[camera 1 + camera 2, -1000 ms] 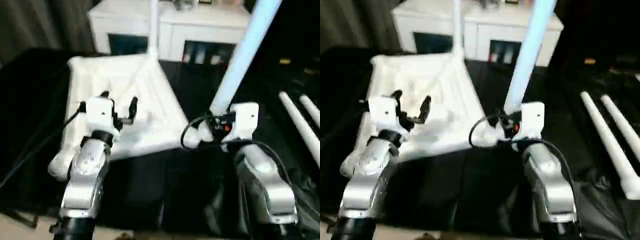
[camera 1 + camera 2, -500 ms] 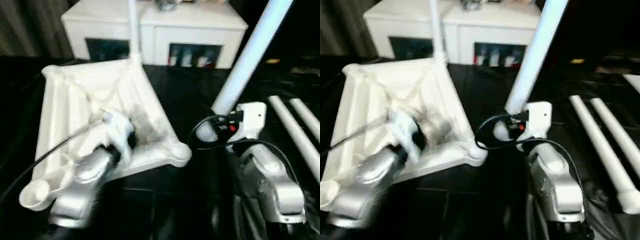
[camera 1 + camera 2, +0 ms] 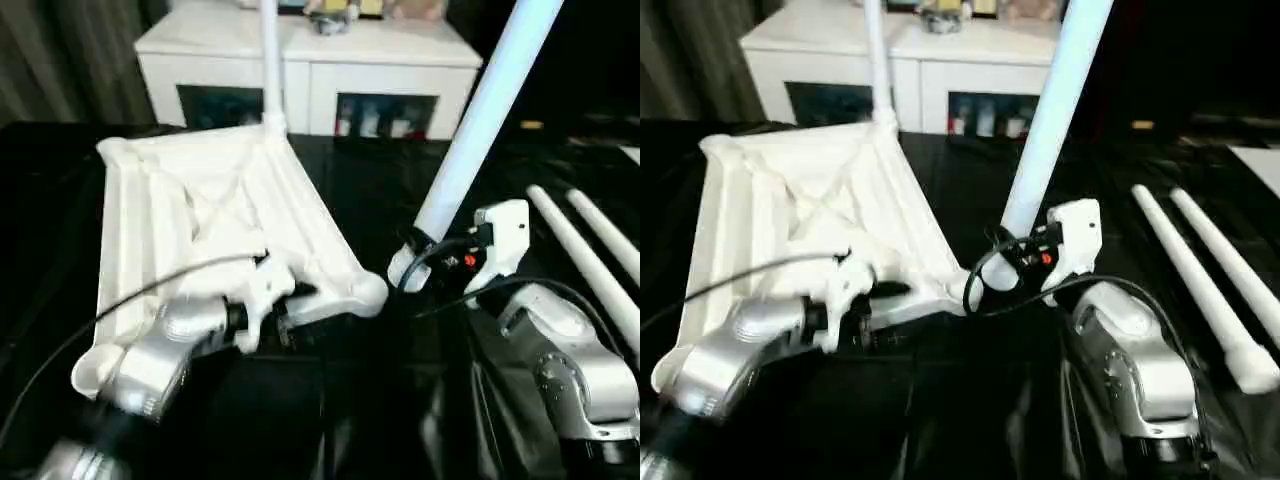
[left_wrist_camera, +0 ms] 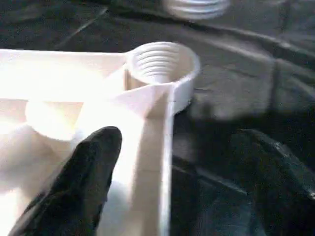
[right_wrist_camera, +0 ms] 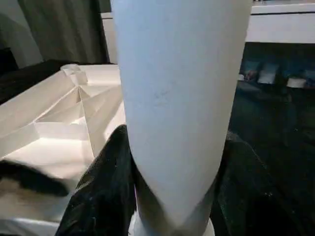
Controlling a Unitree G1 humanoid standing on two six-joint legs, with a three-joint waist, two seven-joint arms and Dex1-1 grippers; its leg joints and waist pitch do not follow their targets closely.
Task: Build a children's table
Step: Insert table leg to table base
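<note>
White plastic dominated the bench: the rectangular tabletop (image 3: 200, 220) lay upside down on the black cloth-covered work surface (image 3: 380, 200), ribbed underside up, its raised rim running around diagonal stiffening ribs. One long white tapered tube leg (image 3: 268, 60) stood upright in the far corner socket, right in front of the white cabinet with dark glass doors (image 3: 310, 75).

At the near corner, the left gripper (image 4: 167, 196) sat over the tabletop's edge with its two black fingers (image 4: 83, 182) spread wide apart, one above the ribbed inside, the other out over the black cloth, the rim passing between them and nothing clamped. Just beyond it gaped the round corner socket (image 4: 162, 66), its inside ringed with thread-like ridges.

Over on the right, the right gripper (image 5: 172, 196) was closed around the thick lower end of a second white tube leg (image 3: 480, 120), which leaned up and away, its base hanging just beside that near socket but apart from it.

Two more white tapered legs (image 3: 590, 250) lay side by side on the cloth, well off to the right.

No brand, label or readable writing showed on any part; small objects on the cabinet top were too blurred to read.
</note>
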